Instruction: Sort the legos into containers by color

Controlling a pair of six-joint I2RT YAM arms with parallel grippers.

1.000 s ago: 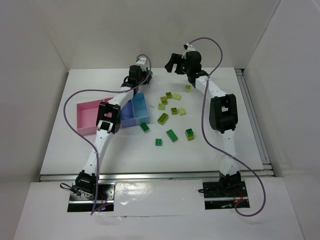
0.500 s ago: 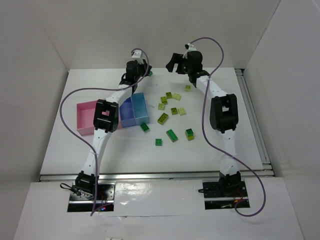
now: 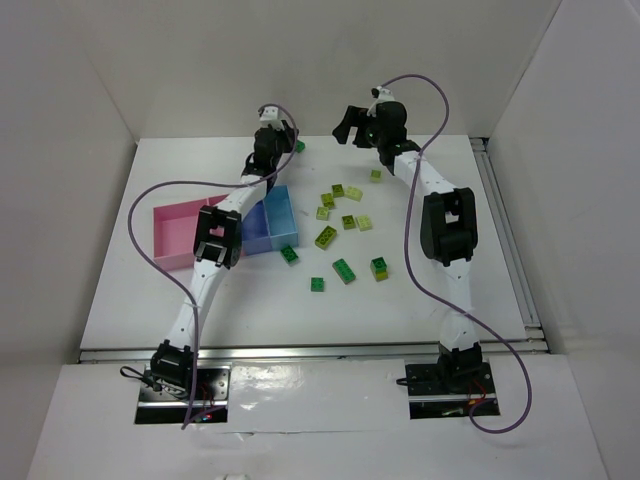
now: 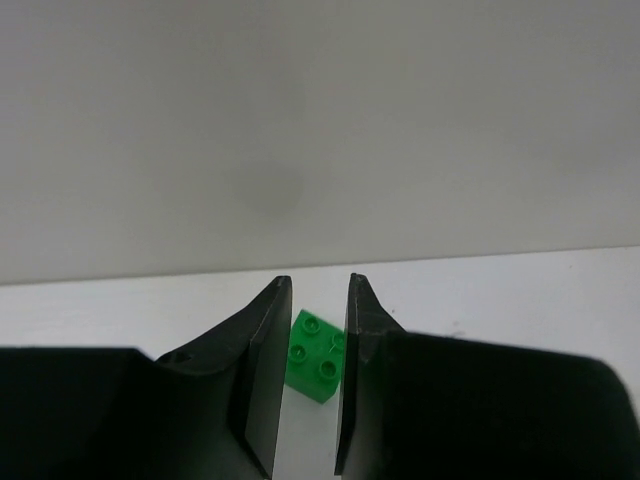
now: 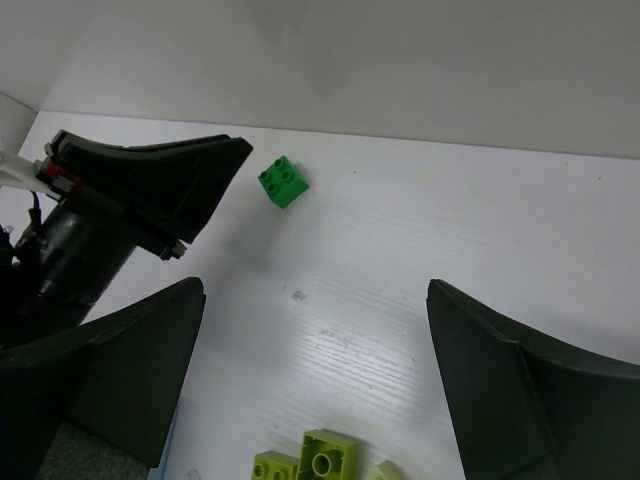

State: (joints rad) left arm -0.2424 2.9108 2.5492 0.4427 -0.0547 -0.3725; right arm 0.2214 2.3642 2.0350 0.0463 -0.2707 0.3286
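**Left hand eased off the green brick, which lies loose just ahead of its tips.**

Top view: since the earlier frame the left hand (image 3: 282,140) has shifted a little toward the top of the frame. That leaves the small bright green studded plastic brick (image 3: 298,146) in plain sight on the white surface (image 3: 200,300) at upper centre, apart from the joined row of pink and blue plastic bins (image 3: 172,238). The right hand (image 3: 350,125) hovers just right of it. Left wrist view: the fingers (image 4: 262,390) stand narrow, with a slim gap and nothing in it. The brick (image 4: 317,355) sits dead ahead at lower centre, just past the tips, slightly askew and seemingly wider than the gap. Right wrist view: the right hand (image 5: 315,295) gapes wide and empty. The brick (image 5: 283,182) lies at upper left beside the left hand's fingertip (image 5: 235,150), so the left hand is nearer.
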